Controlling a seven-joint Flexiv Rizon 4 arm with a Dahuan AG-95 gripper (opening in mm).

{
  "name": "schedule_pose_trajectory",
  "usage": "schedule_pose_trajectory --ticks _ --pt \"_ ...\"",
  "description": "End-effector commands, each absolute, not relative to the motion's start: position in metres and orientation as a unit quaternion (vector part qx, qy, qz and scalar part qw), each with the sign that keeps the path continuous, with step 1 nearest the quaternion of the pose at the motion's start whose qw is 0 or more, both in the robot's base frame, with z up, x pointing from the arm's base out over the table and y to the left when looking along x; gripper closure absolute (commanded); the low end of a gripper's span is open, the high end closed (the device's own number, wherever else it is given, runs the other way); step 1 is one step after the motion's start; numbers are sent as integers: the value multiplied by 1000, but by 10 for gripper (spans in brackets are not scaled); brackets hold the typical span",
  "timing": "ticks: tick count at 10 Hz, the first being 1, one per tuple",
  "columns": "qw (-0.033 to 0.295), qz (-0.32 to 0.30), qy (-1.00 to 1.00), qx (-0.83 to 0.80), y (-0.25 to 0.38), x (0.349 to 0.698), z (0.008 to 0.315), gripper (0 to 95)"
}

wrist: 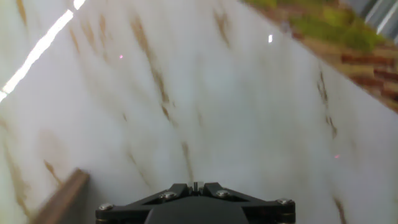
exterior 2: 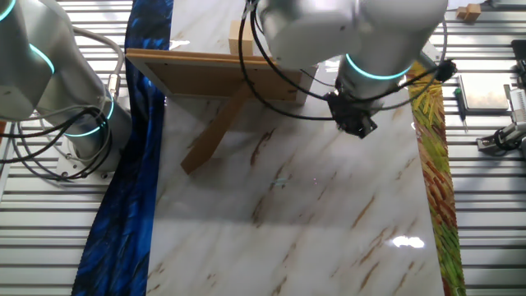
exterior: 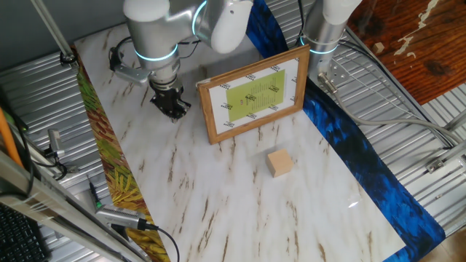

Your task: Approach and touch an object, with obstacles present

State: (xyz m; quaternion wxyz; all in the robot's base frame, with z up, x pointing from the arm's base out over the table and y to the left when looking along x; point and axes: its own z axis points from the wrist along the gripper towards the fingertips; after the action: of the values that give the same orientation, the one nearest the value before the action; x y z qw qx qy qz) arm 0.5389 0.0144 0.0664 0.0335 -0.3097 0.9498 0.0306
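Observation:
The small tan wooden cube sits on the white marble table, in front of the picture frame and to its right. The brown-framed picture with its yellow-green panel stands upright on a rear prop. The other fixed view shows its back, and a tan block just beyond it looks like the cube. My gripper is shut and empty, low over the table left of the frame and far from the cube. It also shows in the other fixed view. The hand view shows the shut gripper, marble and a frame edge; the cube is out of view.
A blue cloth runs along the right side of the table and a yellow-green patterned strip along the left. A second arm's base stands behind the frame. Cables and tools lie on the metal slats.

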Motion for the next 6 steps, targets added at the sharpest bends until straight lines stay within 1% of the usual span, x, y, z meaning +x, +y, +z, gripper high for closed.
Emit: schedule_pose_trajectory --ticks 1,4,6 --pt "30 26 954 -298 32 547 75 950" --pt "34 24 959 -279 57 547 75 950" --pt "38 23 962 -270 70 543 70 950"
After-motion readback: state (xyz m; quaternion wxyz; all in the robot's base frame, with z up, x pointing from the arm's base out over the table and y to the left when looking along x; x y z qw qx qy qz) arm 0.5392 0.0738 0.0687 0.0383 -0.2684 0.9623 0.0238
